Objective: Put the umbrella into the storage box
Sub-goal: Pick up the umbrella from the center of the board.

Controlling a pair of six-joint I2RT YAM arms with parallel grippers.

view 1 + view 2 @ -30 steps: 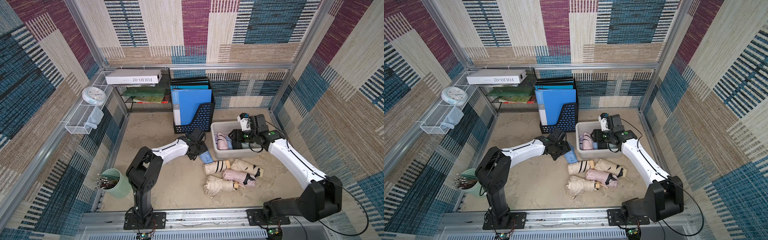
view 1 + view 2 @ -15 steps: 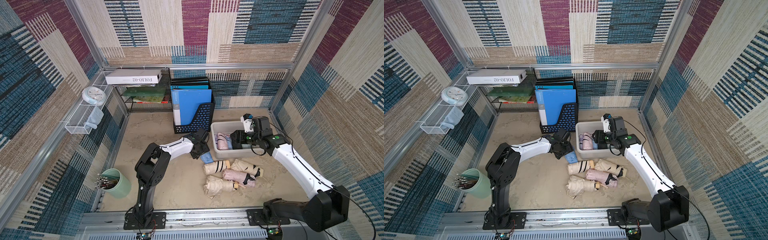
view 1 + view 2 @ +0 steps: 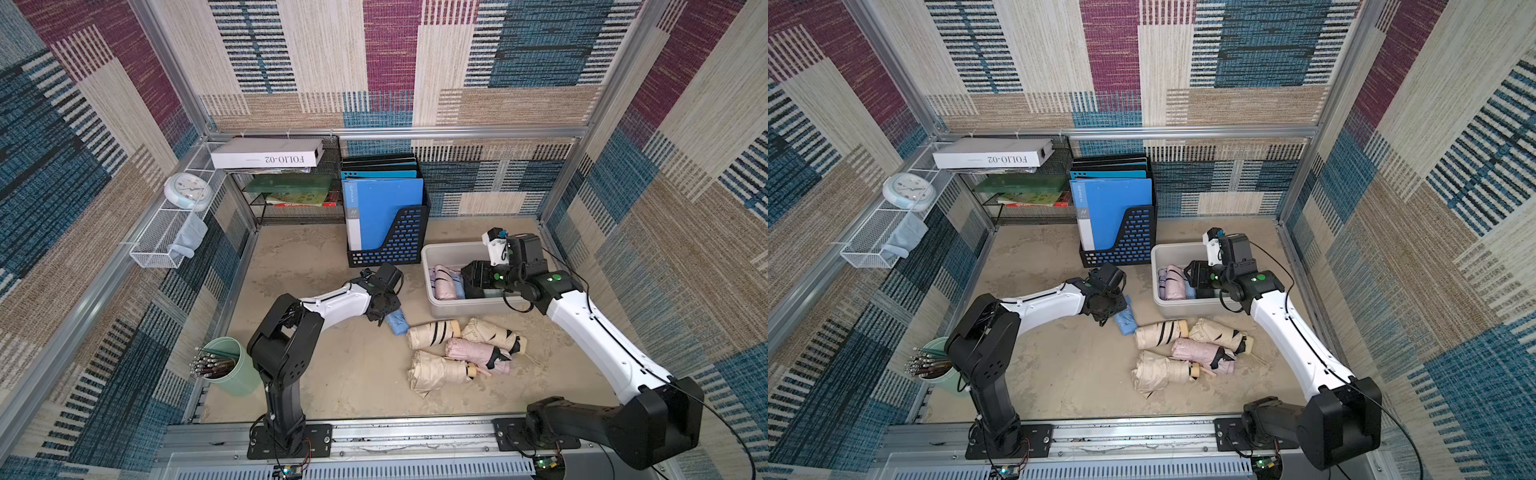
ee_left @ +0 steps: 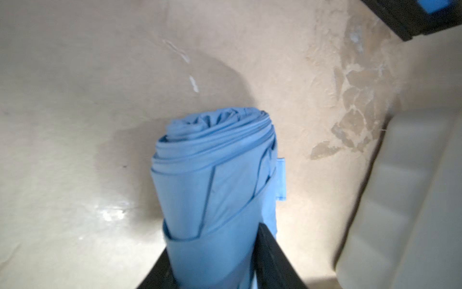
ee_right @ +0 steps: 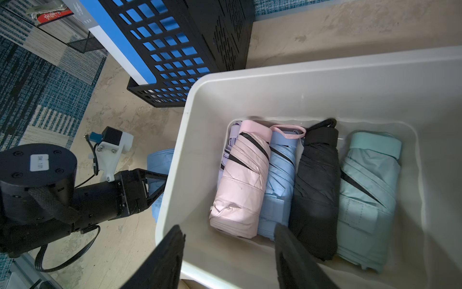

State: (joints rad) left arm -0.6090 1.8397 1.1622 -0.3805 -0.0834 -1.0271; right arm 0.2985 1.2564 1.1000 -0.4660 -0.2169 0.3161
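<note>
A rolled blue umbrella (image 3: 397, 323) (image 3: 1126, 320) lies on the floor left of the light grey storage box (image 3: 469, 307) (image 3: 1183, 307). My left gripper (image 3: 384, 309) (image 4: 217, 270) is shut on the umbrella (image 4: 215, 190), with a black finger pressed against each side. Over the near-left part of the box (image 5: 300, 70) my right gripper (image 3: 478, 276) (image 5: 230, 255) stands open and holds nothing. Inside the box lie a pink umbrella (image 5: 242, 180), a light blue one (image 5: 280, 180), a black one (image 5: 317, 190) and a mint one (image 5: 367, 195).
Several folded beige and pink umbrellas (image 3: 461, 353) lie in a heap in front of the box. A black file holder (image 3: 395, 245) with blue folders stands behind the left gripper. A green cup of pens (image 3: 226, 368) is at the front left, and a white mesh basket (image 3: 166, 241) hangs on the left wall.
The left jaws have closed in on the blue umbrella. The right gripper has stayed over the box, hardly moving.
</note>
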